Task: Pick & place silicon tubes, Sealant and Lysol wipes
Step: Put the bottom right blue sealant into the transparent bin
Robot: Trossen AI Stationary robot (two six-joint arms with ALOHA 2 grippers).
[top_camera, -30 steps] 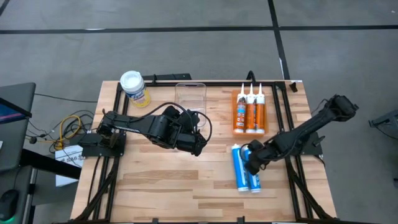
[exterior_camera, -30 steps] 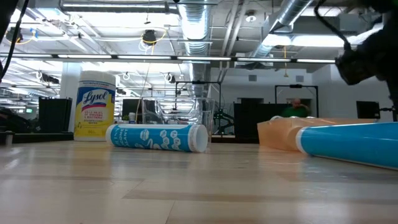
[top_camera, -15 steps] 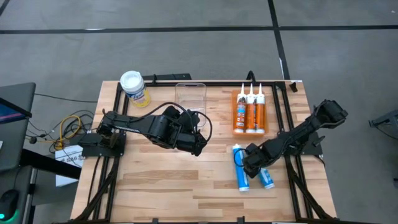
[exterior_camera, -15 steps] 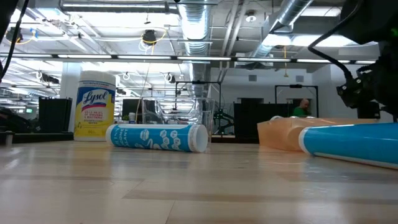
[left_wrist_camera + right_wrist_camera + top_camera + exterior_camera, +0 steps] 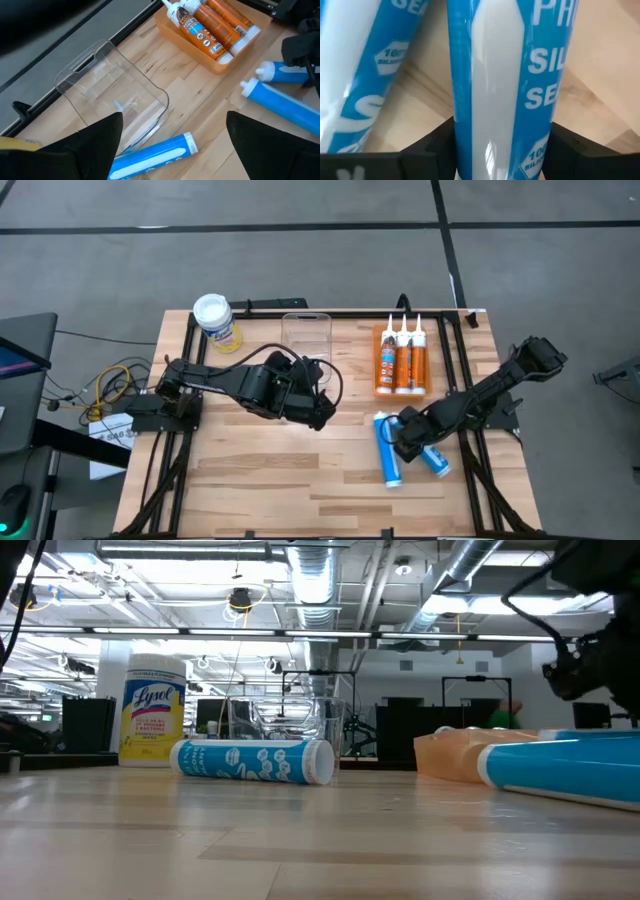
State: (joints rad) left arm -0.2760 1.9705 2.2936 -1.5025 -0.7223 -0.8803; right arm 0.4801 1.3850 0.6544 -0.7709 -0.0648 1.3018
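Two blue silicone tubes lie at the right: one (image 5: 386,452) straight, and the other (image 5: 434,461) slanted, with my right gripper (image 5: 405,437) shut on it. A third blue tube (image 5: 150,157) lies on the table below my open left gripper (image 5: 170,150) at the table's middle, beside the clear bin (image 5: 112,95); nothing is held there. The orange sealant tubes (image 5: 401,356) lie in an orange tray (image 5: 380,388) at the far right. The Lysol wipes (image 5: 215,320) stand upright at the far left corner. My right gripper pinches the slanted blue tube's round body (image 5: 500,100) between its two fingers (image 5: 437,145), which lie across the tube, about mid-length. The fingers point nearly straight down, the arm reaching in from the table's right side. I cannot tell whether the tube is clear of the table.
The clear bin (image 5: 306,335) stands at the far middle, just beyond the left arm. A black frame (image 5: 470,380) runs along the table's edges. Bare wood lies along the near edge (image 5: 280,490).
My right gripper has come down over the right-hand blue tube and shut on it. The tube has swung out of line with its neighbour, its near end now pointing toward the table's right edge.
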